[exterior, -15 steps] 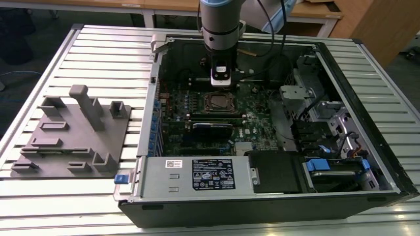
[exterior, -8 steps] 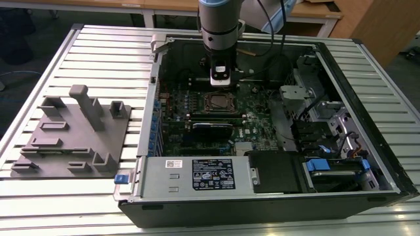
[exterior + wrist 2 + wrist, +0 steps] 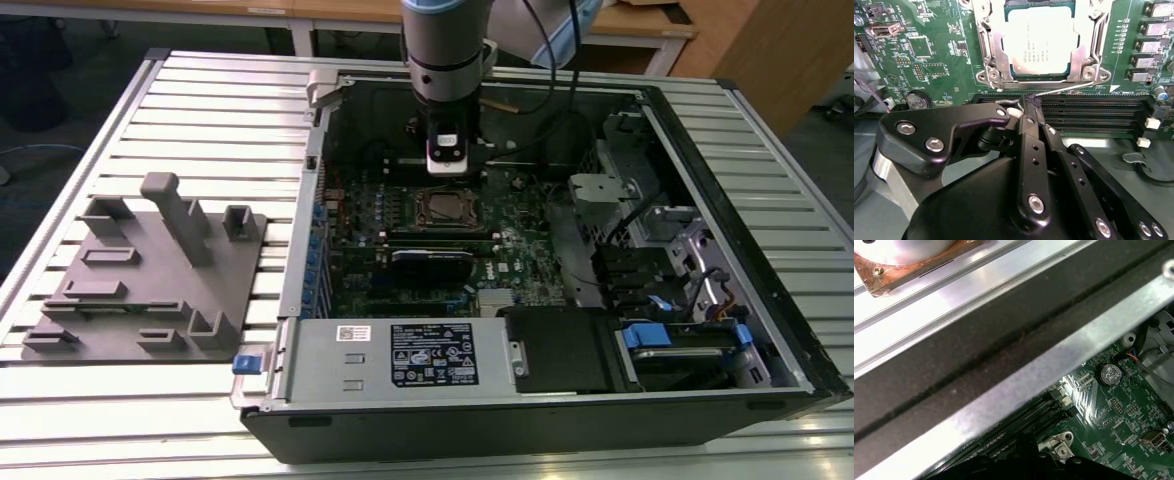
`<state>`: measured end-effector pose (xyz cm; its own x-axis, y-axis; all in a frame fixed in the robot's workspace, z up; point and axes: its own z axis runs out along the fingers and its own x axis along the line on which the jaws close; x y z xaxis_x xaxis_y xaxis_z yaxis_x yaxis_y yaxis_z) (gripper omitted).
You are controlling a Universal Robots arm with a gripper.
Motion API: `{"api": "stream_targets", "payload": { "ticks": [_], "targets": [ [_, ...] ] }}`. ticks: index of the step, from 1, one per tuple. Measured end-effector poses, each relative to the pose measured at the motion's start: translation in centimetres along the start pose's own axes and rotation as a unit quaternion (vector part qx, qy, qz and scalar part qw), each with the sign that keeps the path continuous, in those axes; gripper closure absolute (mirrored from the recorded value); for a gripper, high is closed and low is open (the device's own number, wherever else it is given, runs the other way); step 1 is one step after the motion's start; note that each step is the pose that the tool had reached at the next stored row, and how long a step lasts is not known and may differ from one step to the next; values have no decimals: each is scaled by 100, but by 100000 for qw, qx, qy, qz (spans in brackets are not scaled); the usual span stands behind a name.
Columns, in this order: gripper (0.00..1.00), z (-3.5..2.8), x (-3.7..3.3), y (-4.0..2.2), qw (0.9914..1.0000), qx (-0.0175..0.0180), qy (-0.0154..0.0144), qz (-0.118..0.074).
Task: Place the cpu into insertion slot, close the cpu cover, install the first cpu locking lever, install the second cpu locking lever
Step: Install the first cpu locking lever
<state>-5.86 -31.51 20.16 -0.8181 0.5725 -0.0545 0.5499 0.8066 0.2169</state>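
— Where is the cpu?

— In the second wrist view the cpu lies flat in the insertion slot, its pale metal top facing up. The cpu cover is down over it. Its silvery frame lies around the chip's edges, and the top shows through the cut-out.

— And where does the slot sit on the tabletop?

— The open computer case rests on the slatted tabletop, toward the edge on the exterior view's right. The slot is in the green board inside the case. It is nearer the tabletop's edge farthest from the exterior camera than the closest one.

— What about the pincer?

— The arm comes down into the case from that far edge. The pincer hangs just beside the slot, on the side of the long black card slots. Its two black fingers meet at the tips, so it is closed.

— Is it gripping something?

— A thin silvery locking lever runs along the slot's side, between it and the card slots. Its end reaches the fingertips and seems to touch them. Whether the rod is pinched between them I cannot tell.

— Anything else on the tabletop?

— A grey moulded fixture sits near the edge on the exterior view's left, just beside the case.
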Motion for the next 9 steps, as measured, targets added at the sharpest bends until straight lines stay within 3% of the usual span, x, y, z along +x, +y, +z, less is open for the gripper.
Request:
{"api": "stream_targets", "payload": {
  "ticks": [6,9],
  "targets": [
    [89,19,1,-4,99998,-328,-575,-115],
    [89,20,1,-4,99997,-310,-637,-126]
  ]
}}
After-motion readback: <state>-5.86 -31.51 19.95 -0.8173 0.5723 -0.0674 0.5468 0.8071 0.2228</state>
